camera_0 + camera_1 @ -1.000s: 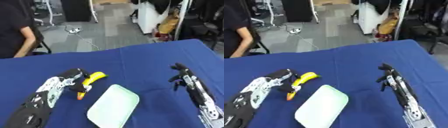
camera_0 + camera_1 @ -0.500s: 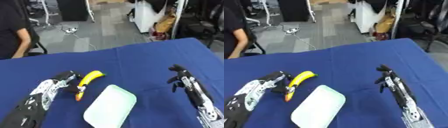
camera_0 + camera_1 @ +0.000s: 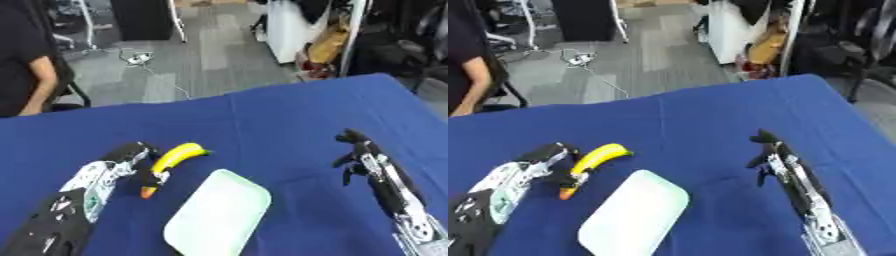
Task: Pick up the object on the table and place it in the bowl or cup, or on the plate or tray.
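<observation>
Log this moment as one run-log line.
left hand: open, beside banana | banana: on table, left of tray | tray: pale green, nothing on it | right hand: open, idle, right side | placement: not yet done

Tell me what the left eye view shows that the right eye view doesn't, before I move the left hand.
Only the left eye view: more of the left arm toward the bottom left corner. Only the right eye view: more blue table right of the right hand. Both: the left hand beside the banana near its orange tip, whether touching I cannot tell, the pale green tray just right of it, the right hand apart, holding nothing.
</observation>
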### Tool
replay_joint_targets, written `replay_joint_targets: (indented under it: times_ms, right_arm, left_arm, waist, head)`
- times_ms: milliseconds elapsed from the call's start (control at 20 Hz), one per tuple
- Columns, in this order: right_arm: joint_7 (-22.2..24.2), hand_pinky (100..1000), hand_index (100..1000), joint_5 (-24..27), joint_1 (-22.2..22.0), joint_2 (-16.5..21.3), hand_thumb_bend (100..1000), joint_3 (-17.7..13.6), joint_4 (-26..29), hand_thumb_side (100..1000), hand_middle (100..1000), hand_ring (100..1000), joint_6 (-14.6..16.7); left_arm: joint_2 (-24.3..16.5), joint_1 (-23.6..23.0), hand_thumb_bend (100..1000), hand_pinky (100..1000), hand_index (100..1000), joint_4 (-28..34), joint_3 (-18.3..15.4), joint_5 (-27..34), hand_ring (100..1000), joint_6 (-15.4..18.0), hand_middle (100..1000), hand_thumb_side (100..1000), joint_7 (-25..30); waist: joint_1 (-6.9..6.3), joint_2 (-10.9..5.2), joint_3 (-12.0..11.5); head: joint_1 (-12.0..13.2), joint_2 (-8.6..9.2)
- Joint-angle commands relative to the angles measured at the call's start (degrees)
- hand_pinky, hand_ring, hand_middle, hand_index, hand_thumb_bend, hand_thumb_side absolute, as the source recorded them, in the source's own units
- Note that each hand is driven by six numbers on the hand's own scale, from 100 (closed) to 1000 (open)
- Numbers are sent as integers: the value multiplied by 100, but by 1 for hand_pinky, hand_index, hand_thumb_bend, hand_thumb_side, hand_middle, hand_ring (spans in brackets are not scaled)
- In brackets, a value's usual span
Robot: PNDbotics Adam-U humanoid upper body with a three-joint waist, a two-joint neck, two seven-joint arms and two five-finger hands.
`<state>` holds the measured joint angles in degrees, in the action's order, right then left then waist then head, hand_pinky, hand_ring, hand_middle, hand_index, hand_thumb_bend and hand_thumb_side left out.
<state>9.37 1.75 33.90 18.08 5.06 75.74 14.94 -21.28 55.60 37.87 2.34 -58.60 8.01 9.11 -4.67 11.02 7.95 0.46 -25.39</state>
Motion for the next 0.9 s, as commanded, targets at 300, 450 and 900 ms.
replay_joint_targets:
  times_ms: [300,450,900]
  right_arm:
    - [31,325,963,-30,154,-12,100,37,137,885,842,570,2]
    - [35,324,964,-31,175,-20,100,48,147,886,842,570,-1]
    - [41,324,964,-42,200,-34,100,71,167,887,842,569,-14]
  left_arm:
    - [-23,138,100,466,770,-21,-47,-291,527,-59,622,662,-253]
    - [19,161,100,450,761,-39,-49,-436,524,-84,613,643,-354]
    - [98,222,100,432,718,-64,-65,-692,470,-142,554,591,-602]
  waist:
    - [3,-12,85]
    - [-13,26,131]
    - [-64,73,191]
  head:
    - [-26,128]
    - [-20,148]
    - [-10,168]
